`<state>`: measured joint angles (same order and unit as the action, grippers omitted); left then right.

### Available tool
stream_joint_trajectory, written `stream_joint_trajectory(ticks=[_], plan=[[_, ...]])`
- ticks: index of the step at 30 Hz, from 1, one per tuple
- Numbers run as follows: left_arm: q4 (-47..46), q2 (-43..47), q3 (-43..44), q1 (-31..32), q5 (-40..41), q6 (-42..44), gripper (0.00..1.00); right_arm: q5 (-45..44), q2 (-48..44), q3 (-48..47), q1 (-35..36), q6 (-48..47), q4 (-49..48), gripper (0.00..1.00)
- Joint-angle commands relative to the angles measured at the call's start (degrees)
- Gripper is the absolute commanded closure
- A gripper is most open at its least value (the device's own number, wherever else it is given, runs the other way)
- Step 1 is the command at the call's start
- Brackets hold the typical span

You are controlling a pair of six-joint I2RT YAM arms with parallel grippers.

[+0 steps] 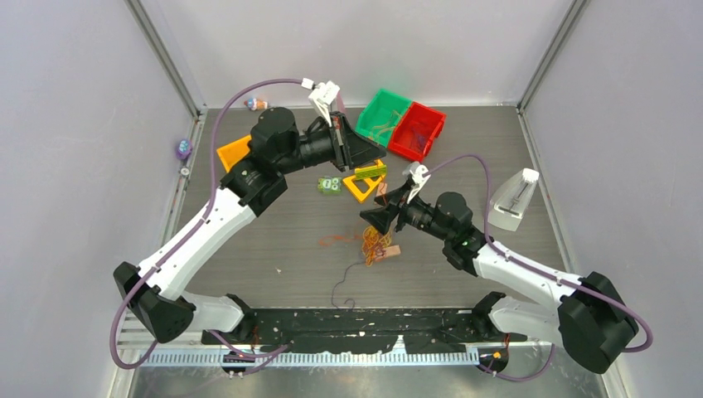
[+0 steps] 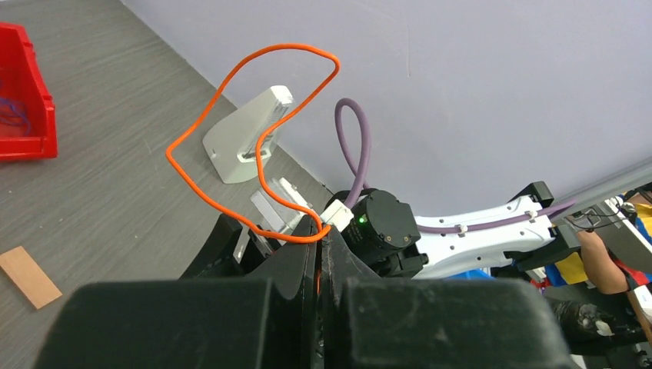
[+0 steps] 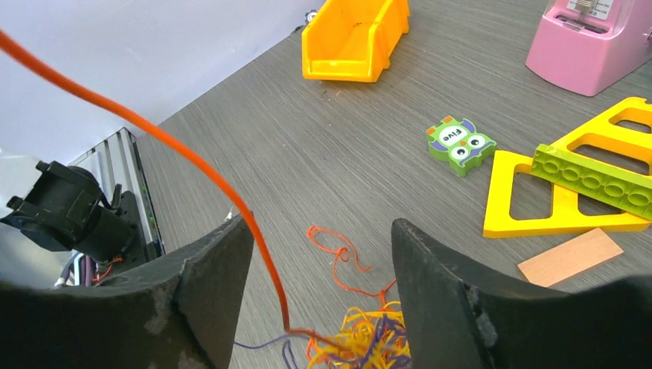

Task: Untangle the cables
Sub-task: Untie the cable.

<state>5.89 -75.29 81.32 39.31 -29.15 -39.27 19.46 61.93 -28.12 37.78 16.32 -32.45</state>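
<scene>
The cables form a small yellow, orange and purple tangle (image 1: 375, 243) on the table, with a purple strand (image 1: 340, 292) trailing toward the near edge. My right gripper (image 1: 375, 217) hovers open well above the tangle (image 3: 369, 338), its jaws wide apart (image 3: 321, 224). An orange strand (image 3: 192, 161) rises from the tangle past the left finger. My left gripper (image 1: 365, 153) is raised near the bins and is shut (image 2: 321, 238) on an orange cable (image 2: 286, 47) that loops up above its fingers.
A green bin (image 1: 383, 116) and a red bin (image 1: 419, 131) stand at the back. An orange bin (image 1: 234, 152), an owl block (image 3: 459, 144), a yellow frame (image 3: 507, 192) and a green brick (image 3: 592, 181) lie nearby. A white stand (image 1: 514, 199) is at the right.
</scene>
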Motion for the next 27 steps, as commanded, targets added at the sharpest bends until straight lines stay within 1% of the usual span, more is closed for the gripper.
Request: stream_joint_trajectory(ticks=[1, 5, 8, 9, 11, 12, 13, 14, 16, 19, 20, 22, 24, 27], plan=[[-3.13, 0.49, 0.51, 0.11, -1.00, -2.32, 1.00, -0.15, 1.50, -3.51, 0.36, -2.49, -1.24, 0.36], [-1.68, 0.64, 1.64, -0.64, 0.22, -1.62, 1.00, -0.90, 4.71, -3.58, 0.41, -1.58, -1.54, 0.39], [-1.62, 0.97, 3.14, -3.27, 0.11, -2.74, 1.00, -1.40, 8.85, -2.51, 0.49, 0.54, -2.25, 0.42], [-1.87, 1.14, 3.79, -4.57, -0.15, -3.34, 1.00, -1.70, 11.62, -2.08, 0.57, 1.21, -2.92, 0.43], [-2.55, 1.78, 4.82, -7.69, -0.69, -4.89, 1.00, -4.44, 15.67, -2.73, 0.62, 3.11, -1.25, 0.50], [-2.98, 2.36, 5.16, -9.72, -0.95, -5.68, 1.00, -6.46, 16.82, -3.39, 0.62, 4.49, 0.70, 0.58], [-3.18, 3.00, 5.22, -11.74, -1.01, -6.40, 1.00, -10.74, 18.33, -4.24, 0.58, 5.34, 4.12, 0.63], [-3.39, 3.95, 4.79, -14.09, -0.81, -6.92, 1.00, -14.38, 19.00, -4.45, 0.56, 6.72, 5.41, 0.72], [-3.81, 6.31, 2.05, -18.86, 0.14, -7.76, 1.00, -16.92, 18.74, -4.46, 0.21, 7.29, 7.71, 0.77], [-3.92, 10.36, -3.35, -26.93, 1.54, -8.35, 1.00, -21.77, 17.06, -4.94, -0.02, 7.07, 10.86, 0.78], [-4.02, 11.36, -5.16, -29.49, 1.88, -8.75, 1.00, -25.05, 16.42, -5.20, -0.10, 7.11, 13.43, 0.75], [-3.87, 13.05, -8.53, -34.12, 2.29, -9.39, 1.00, -29.90, 15.91, -6.42, -0.62, 7.82, 18.01, 0.73], [-3.25, 14.37, -11.61, -38.30, 2.50, -9.53, 1.00, -33.08, 15.85, -7.76, -1.68, 8.68, 22.15, 0.74], [-0.63, 16.01, -15.13, -43.92, 3.63, -8.94, 1.00, -33.69, 15.74, -9.32, -3.99, 9.84, 25.24, 0.76]])
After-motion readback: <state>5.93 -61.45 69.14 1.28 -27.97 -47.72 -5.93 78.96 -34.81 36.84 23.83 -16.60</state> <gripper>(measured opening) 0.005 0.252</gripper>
